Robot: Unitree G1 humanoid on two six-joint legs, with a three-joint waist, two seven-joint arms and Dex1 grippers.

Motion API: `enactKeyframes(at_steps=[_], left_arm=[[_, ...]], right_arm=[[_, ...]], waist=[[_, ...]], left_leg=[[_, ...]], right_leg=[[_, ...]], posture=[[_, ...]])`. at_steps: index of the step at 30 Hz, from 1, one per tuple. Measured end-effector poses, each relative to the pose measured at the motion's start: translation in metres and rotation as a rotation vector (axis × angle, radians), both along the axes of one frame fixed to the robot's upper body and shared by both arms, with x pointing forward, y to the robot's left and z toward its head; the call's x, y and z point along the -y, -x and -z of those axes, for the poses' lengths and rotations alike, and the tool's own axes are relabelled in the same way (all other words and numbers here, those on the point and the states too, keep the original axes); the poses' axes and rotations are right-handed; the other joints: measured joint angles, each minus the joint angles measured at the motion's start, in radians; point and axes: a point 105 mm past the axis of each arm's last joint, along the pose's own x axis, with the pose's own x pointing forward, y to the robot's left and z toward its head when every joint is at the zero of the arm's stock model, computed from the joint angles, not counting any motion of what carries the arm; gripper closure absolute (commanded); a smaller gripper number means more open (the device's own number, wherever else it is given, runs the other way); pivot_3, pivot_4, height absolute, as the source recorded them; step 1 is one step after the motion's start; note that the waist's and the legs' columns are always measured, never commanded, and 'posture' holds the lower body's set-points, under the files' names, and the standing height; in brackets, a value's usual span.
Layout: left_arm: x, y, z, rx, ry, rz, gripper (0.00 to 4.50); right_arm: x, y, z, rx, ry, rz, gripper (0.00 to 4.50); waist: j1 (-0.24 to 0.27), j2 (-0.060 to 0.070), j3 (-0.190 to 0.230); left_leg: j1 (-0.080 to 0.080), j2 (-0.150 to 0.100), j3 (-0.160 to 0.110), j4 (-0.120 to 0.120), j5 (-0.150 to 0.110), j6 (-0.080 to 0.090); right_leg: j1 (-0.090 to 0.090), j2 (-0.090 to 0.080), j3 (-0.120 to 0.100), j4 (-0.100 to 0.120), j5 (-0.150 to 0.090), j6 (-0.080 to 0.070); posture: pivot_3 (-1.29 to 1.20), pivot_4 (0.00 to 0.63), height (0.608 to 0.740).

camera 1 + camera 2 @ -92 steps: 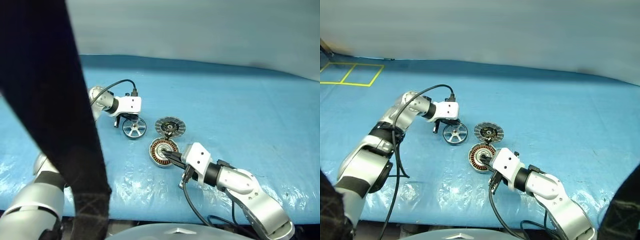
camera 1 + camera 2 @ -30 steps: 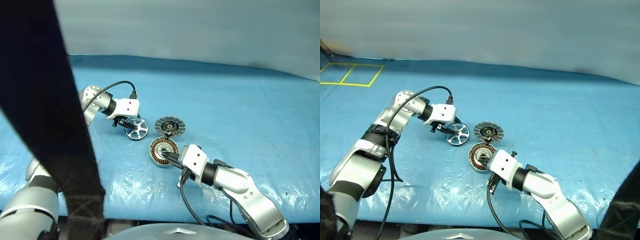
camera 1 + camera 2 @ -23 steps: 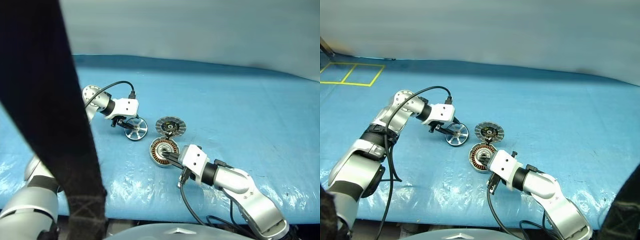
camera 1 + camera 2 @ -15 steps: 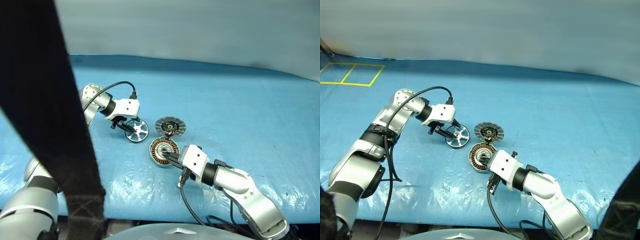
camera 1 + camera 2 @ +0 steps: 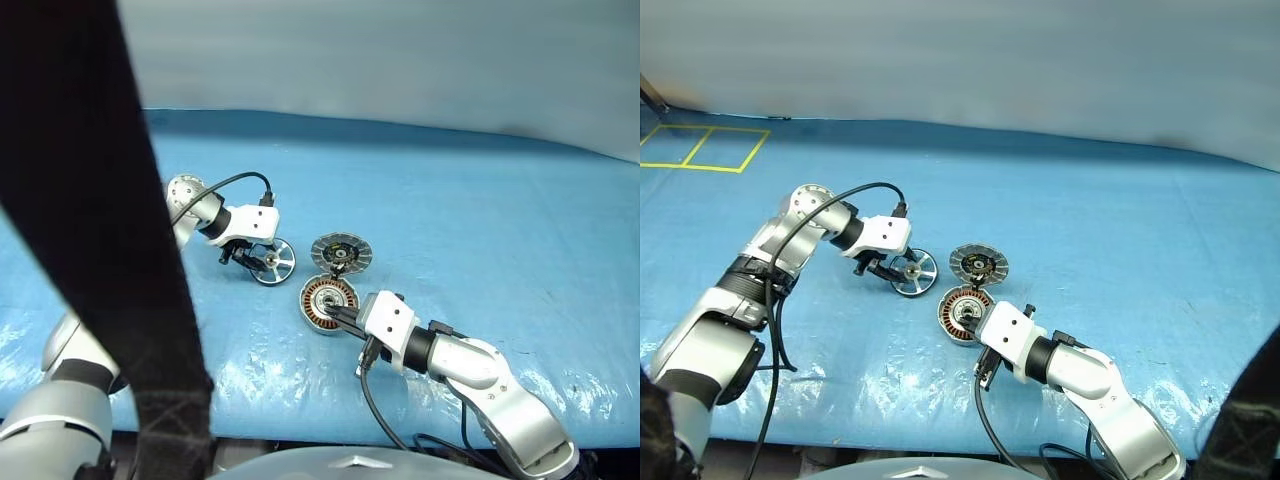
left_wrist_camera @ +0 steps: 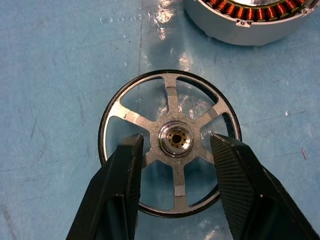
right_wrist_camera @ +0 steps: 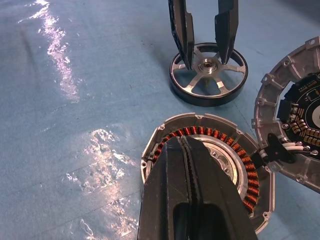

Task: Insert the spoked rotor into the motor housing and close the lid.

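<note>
The spoked rotor [image 5: 271, 260] lies flat on the blue table, black rim and silver spokes [image 6: 171, 95]. My left gripper [image 6: 176, 141] points down over it, open, one finger on each side of the silver hub with a gap to both. Right of the rotor lies the lid [image 5: 340, 252], grey and finned [image 7: 295, 140]. Nearer to me sits the motor housing [image 5: 318, 300] with its copper windings [image 7: 245, 180]. My right gripper [image 7: 186, 144] is shut, its tips resting over the housing's centre.
A blue wrinkled sheet [image 5: 1120, 230] covers the table. Yellow tape squares [image 5: 700, 148] mark the far left corner. A black strap [image 5: 90, 200] hangs across the left of the left eye view. A black cable [image 5: 855, 190] loops from the left wrist.
My left gripper came over the rotor from behind it and has tipped further downward, fingers now astride the hub. The housing and lid have not moved; the rotor and right arm have shifted slightly.
</note>
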Motion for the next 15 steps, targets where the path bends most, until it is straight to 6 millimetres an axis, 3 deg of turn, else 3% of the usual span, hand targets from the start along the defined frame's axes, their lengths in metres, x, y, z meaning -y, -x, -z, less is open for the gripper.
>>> enactKeyframes(at_steps=[15], left_arm=[[0.001, -0.0008, 0.0084, 0.028, -0.037, 0.005, 2.23]], right_arm=[[-0.0013, 0.0012, 0.0009, 0.0, 0.001, -0.007, 4.5]], waist=[[0.001, 0.0, 0.0]], left_leg=[[0.0, 0.0, 0.0, 0.0, 0.0, 0.0]], right_leg=[[0.0, 0.0, 0.0, 0.0, 0.0, 0.0]], posture=[[0.0, 0.15, 0.74]])
